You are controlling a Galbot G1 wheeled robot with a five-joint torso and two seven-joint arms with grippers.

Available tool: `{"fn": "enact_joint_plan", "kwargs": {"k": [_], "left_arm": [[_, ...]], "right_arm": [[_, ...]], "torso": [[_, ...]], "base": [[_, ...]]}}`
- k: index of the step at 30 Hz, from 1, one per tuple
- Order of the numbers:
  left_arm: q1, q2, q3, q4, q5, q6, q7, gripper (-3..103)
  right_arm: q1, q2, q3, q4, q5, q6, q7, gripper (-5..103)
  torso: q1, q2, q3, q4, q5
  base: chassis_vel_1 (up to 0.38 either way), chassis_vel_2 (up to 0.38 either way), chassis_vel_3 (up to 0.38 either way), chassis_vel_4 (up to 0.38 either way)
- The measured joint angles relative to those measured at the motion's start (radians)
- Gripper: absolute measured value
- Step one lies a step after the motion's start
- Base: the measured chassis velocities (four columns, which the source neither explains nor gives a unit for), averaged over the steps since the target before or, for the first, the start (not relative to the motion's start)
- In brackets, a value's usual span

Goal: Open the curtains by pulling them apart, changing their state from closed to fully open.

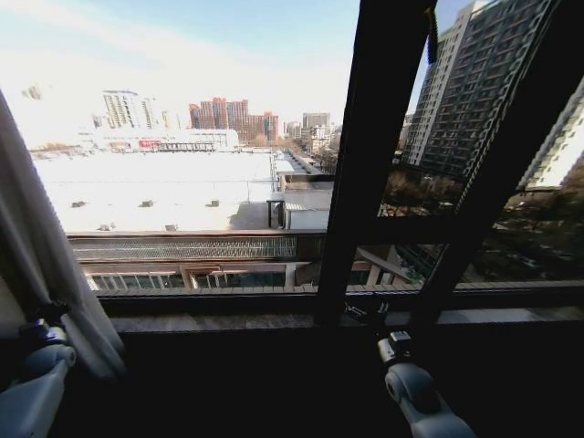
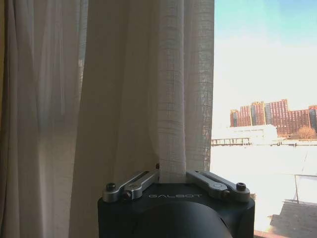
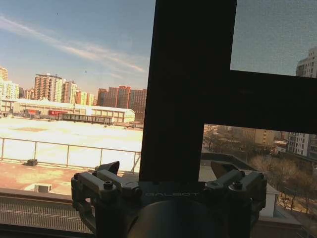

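A bunched white curtain (image 1: 41,255) hangs at the window's far left edge. My left gripper (image 1: 44,319) is low against its folds. In the left wrist view the sheer pleated curtain (image 2: 124,99) covers most of the window, and a narrow fold of it runs down between the jaws of my left gripper (image 2: 172,174), which is shut on it. My right gripper (image 1: 370,315) is raised in front of the dark window frame bar (image 1: 374,155). Its fingers (image 3: 113,167) are spread wide, so the right gripper (image 3: 166,168) is open and holds nothing.
The dark sill (image 1: 274,319) runs across below the glass. A slanted dark frame bar (image 1: 511,155) stands at the right. Bare glass between the curtain and the middle bar shows rooftops and buildings outside.
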Motion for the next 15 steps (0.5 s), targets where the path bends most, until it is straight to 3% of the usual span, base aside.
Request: {"fn": "enact_joint_plan", "kwargs": {"k": [15], "left_arm": [[0.078, -0.115, 0.079, -0.281, -0.003, 0.035, 0.013, 0]], "right_arm": [[0.0, 0.0, 0.0, 0.0, 0.0, 0.0, 0.0, 100]], "torso": [[0.0, 0.0, 0.0, -0.0001, 0.0004]], "base": [[0.0, 0.0, 0.0, 0.0]]}}
